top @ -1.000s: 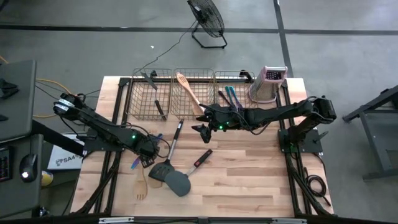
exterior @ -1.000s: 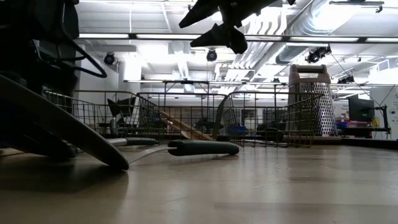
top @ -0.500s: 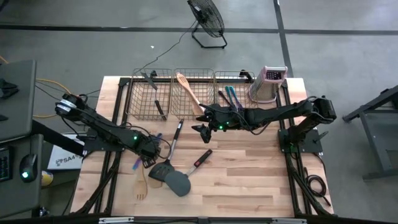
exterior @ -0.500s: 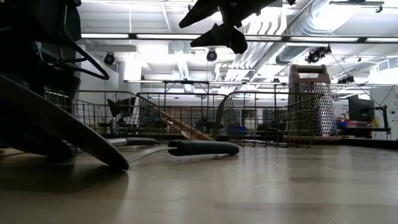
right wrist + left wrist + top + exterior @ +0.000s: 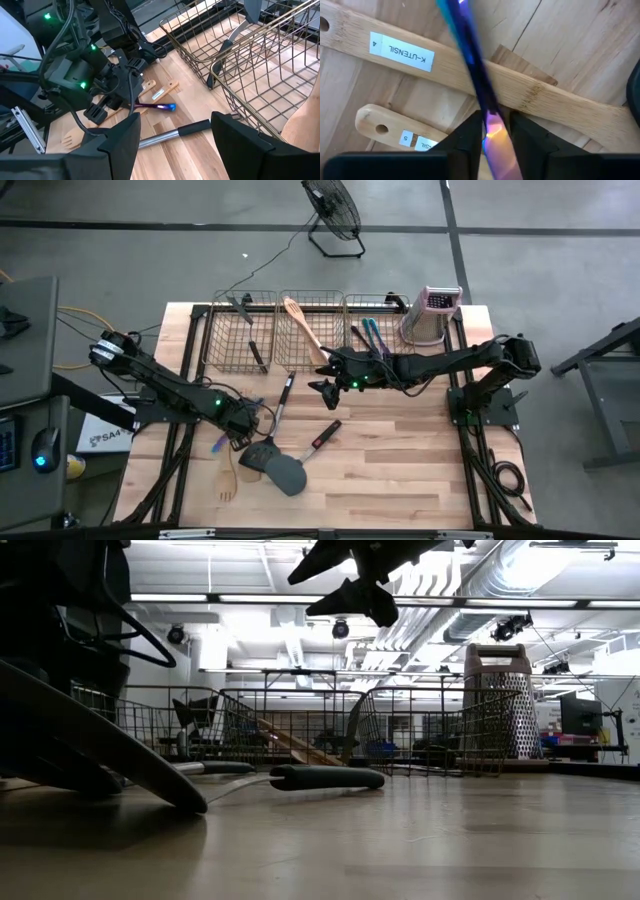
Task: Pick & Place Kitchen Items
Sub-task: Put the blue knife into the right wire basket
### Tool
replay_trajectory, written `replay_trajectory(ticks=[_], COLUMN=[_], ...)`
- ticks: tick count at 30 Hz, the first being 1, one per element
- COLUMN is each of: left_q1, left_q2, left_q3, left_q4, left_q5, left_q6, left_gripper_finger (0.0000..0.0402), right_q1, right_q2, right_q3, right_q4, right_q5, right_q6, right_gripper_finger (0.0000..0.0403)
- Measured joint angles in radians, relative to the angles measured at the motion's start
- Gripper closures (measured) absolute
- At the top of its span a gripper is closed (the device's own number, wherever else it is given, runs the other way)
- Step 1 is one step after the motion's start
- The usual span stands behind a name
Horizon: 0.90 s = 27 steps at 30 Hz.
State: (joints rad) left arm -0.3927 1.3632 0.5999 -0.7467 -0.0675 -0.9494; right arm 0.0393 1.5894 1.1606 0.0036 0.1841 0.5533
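Note:
My left gripper (image 5: pixel 240 420) points down at the table's left. It is closing on a slim blue-purple utensil (image 5: pixel 470 55) that lies across two pale wooden utensils (image 5: pixel 445 60). The blue end (image 5: pixel 170 107) of the slim utensil shows beside the left gripper in the right wrist view. Dark grey spatulas (image 5: pixel 275 465), a wooden fork (image 5: pixel 228 477), a black-handled tool (image 5: pixel 322 438) and a steel-shafted tool (image 5: pixel 283 395) lie flat on the table. My right gripper (image 5: pixel 325 385) hovers open above the table's middle, holding nothing. My left gripper has the slim blue-purple utensil's shaft (image 5: pixel 489 107) between its two fingers (image 5: pixel 470 137), not yet pinched. The fingers come from above, pointing down, and lie across the shaft. The utensil lies level over a wooden handle (image 5: pixel 530 92).
Three wire baskets (image 5: pixel 240 330) (image 5: pixel 312 345) (image 5: pixel 385 315) stand along the far edge. They hold a dark tool, a wooden spoon (image 5: pixel 303 328) and slim blue pieces (image 5: pixel 370 332). A metal grater (image 5: pixel 432 315) stands at the far right. Bare wood lies at the near right.

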Motion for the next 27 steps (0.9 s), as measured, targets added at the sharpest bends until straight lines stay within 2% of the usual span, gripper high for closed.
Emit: replay_trajectory(ticks=[6,27], left_q1=[0.000,0.000], left_q2=[0.000,0.002], left_q3=[0.000,0.018], left_q4=[-0.003,-0.022], left_q5=[0.002,0.007], left_q6=[-0.002,0.018], left_gripper_finger=[0.0360,0.0361], right_q1=[0.000,0.000], right_q2=[0.000,0.000], right_q3=[0.000,0.000], right_q4=[0.000,0.000], right_q5=[0.000,-0.003], right_q6=[0.000,0.000], right_gripper_finger=[0.0167,0.0167])
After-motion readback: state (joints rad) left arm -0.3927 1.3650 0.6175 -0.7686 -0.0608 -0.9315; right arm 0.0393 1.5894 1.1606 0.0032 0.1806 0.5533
